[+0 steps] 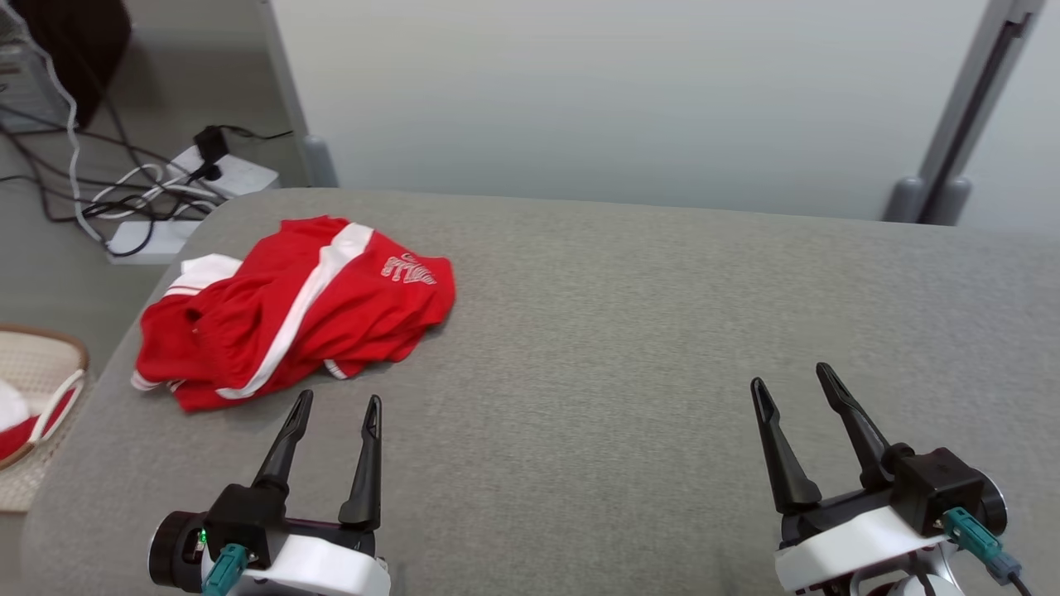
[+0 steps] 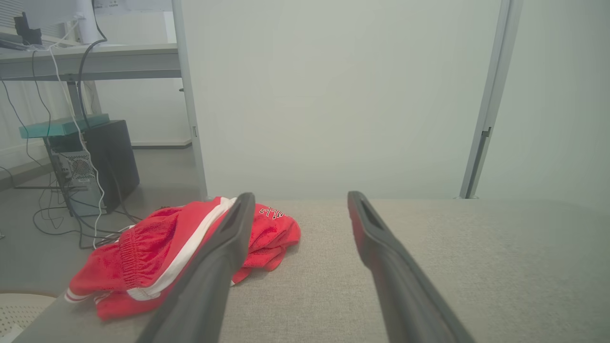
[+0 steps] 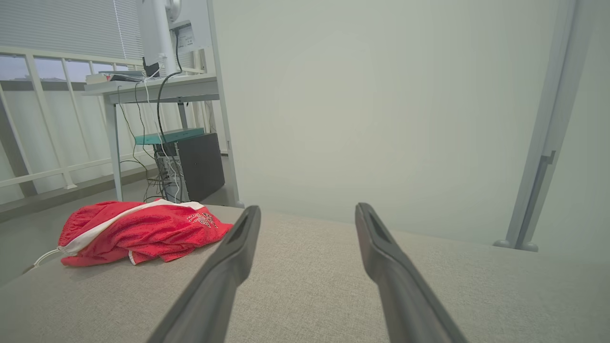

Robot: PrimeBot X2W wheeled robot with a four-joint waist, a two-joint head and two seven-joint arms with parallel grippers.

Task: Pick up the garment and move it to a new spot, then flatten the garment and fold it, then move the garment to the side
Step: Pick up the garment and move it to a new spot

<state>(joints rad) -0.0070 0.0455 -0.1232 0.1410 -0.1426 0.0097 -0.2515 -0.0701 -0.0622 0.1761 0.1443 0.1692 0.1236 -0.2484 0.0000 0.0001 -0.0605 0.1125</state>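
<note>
The garment (image 1: 290, 310), a pair of red shorts with a white stripe (image 1: 319, 277), lies in a loose, crumpled heap at the far left of the grey cloth-covered table (image 1: 621, 331), close to its left edge, with a basket (image 1: 41, 364) on the floor beyond. The left gripper (image 1: 340, 399) hovers just short of the heap's near edge, fingers spread wide and empty. The right gripper (image 1: 791, 377) hangs well off to the right over bare table, also spread wide with nothing in it. The fabric looks thin, light and floppy, so I'd expect it to sag and drag rather than lift as one piece, and a shallow pinch might catch only the top layer. The gathered elastic waistband (image 2: 131, 243) at the left end looks like the firmest place to grip.
</note>
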